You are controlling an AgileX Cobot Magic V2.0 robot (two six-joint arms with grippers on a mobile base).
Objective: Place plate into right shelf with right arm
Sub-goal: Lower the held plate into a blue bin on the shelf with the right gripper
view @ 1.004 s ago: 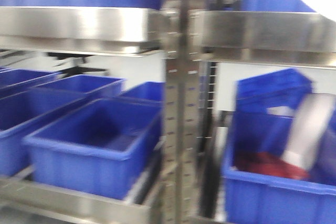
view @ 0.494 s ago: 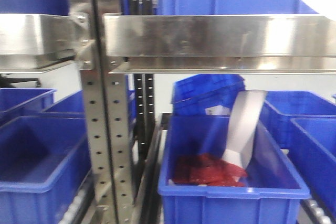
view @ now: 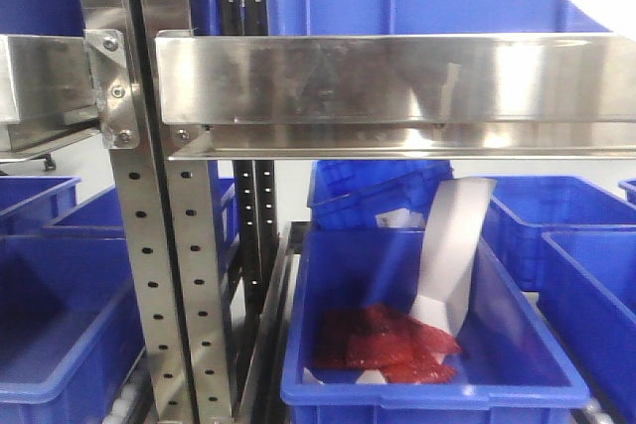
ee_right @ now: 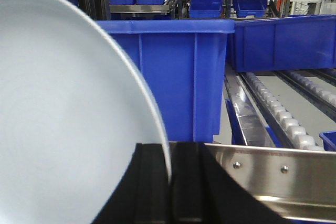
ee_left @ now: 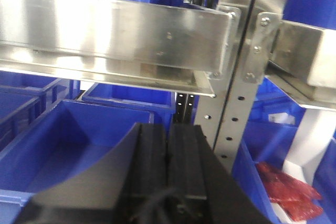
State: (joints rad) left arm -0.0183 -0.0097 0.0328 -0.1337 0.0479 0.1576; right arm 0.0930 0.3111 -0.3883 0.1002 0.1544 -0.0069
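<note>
The plate [ee_right: 63, 114] stands on edge, spreading toward ten o'clock from my right pincer [ee_right: 169, 156], whose fingers clamp its rim. The right shelf [ee_right: 273, 174] has its steel beam at three o'clock. My left pincer [ee_left: 168, 135] is pressed closed, empty.

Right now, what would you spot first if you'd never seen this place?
The big white plate fills the left of the right wrist view, pinched on edge by the right gripper. In the front view, the shiny steel shelf runs across the top, with red packets in a blue bin below it.
</note>
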